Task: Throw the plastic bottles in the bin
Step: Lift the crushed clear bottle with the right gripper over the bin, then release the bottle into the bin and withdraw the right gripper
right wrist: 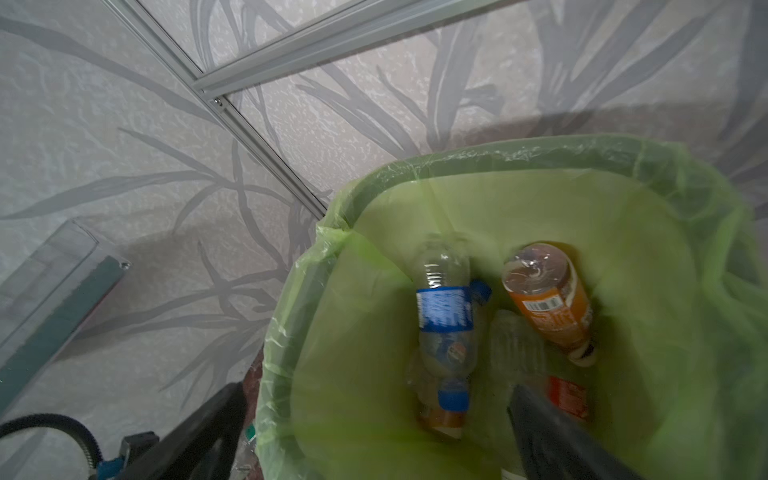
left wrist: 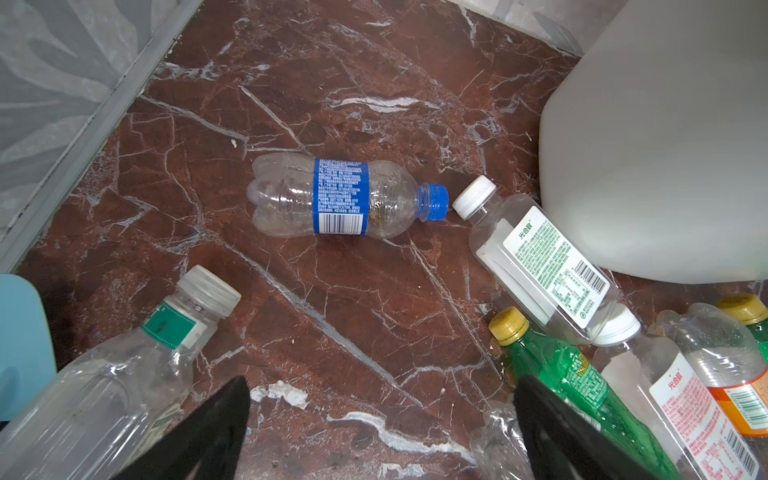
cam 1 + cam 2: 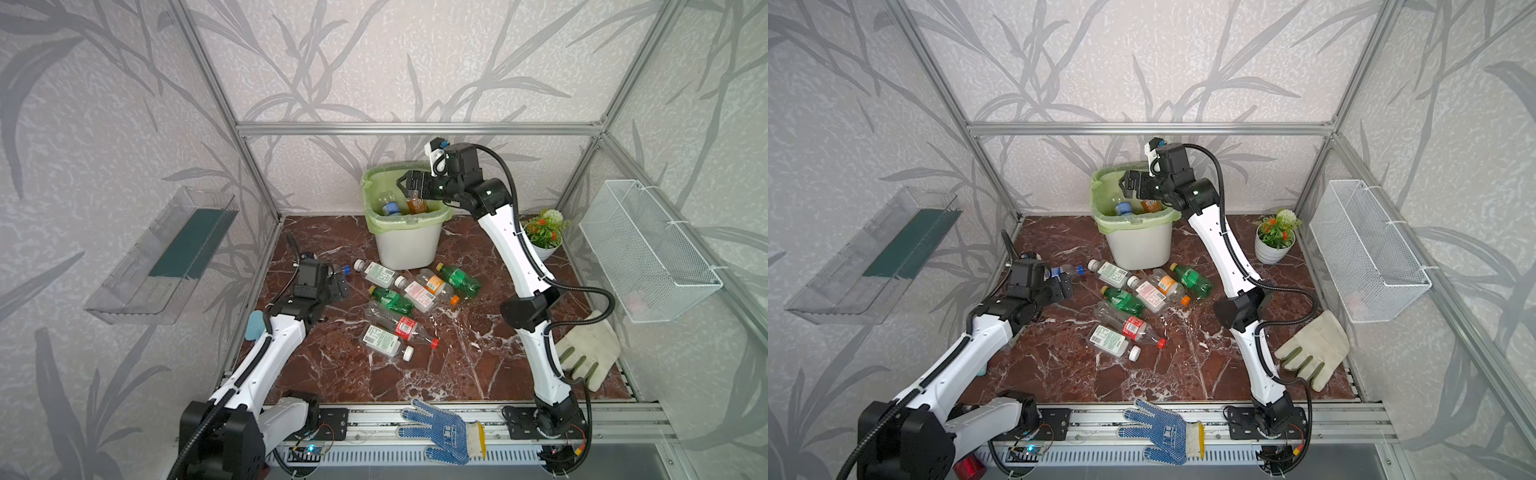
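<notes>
Green-lined bin (image 3: pixel 409 249) held perhaps four bottles (image 1: pixel 444 316); your right gripper (image 3: pixel 409 188) and left gripper (image 2: pixel 382 432) stood open, empty; some nine more lay outside.

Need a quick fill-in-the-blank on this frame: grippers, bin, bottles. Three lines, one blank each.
1. The right gripper hangs over the bin with its jaws ____ and nothing between them.
2. The bin's liner bag is ____.
3. The blue-labelled bottle lying on the floor has a ____ cap.

Missing words: open; green; blue.
</notes>
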You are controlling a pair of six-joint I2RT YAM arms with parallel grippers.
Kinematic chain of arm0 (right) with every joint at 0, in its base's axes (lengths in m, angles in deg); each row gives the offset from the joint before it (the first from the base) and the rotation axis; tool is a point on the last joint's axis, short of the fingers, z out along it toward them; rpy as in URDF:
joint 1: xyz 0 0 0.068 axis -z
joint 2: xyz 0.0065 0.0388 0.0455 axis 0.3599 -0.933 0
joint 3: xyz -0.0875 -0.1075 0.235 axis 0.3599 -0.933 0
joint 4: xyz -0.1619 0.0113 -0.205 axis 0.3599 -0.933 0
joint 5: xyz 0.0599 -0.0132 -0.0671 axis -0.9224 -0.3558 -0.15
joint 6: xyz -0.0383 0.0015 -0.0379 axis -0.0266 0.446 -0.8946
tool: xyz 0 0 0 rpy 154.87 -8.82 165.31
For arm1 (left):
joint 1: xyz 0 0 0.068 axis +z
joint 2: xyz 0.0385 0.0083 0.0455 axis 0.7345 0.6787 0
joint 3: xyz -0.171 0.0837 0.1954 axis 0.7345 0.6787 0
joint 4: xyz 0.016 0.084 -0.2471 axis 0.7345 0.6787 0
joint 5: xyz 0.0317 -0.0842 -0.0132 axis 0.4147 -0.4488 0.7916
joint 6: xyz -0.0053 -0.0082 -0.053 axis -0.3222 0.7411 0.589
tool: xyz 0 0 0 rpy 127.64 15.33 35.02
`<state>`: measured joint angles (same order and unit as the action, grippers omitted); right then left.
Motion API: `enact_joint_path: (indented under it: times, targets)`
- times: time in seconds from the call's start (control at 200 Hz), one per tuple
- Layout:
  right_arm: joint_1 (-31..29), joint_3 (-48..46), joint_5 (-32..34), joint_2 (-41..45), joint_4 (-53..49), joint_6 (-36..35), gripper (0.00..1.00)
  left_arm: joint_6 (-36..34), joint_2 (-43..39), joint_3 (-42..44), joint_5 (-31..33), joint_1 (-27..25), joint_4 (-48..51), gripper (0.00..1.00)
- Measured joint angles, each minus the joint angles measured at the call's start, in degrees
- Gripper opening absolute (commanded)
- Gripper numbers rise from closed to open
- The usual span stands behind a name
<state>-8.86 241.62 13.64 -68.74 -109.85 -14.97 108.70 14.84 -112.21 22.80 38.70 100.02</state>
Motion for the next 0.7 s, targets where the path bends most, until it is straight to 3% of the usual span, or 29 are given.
enact_joint_path:
  times: [0.085, 0.175, 0.35, 0.53, 0.7]
  targets:
    - [0.28, -1.51, 1.07, 5.44, -0.72, -0.76, 0.99, 0.24, -1.68, 0.0, 0.61, 0.0, 0.35, 0.99]
    - [0.66, -12.39, 1.53, 16.24, 3.56, -0.85, 0.99, 0.22, -4.07, 0.0, 2.12, 0.02, 0.83, 0.99]
    - [0.92, -53.24, 2.16, 42.27, 28.72, 0.79, 0.99, -1.01, -6.43, -0.48, 5.49, 0.39, 3.3, 0.99]
    - [5.4, -79.23, -0.81, 50.38, 46.45, 5.6, 0.99, -3.32, -5.29, -2.23, 7.74, 2.14, 6.97, 0.99]
    - [11.43, -99.38, -2.71, 55.17, 53.62, 10.99, 0.99, -8.02, -2.03, -4.46, 11.04, 4.26, 10.6, 0.99]
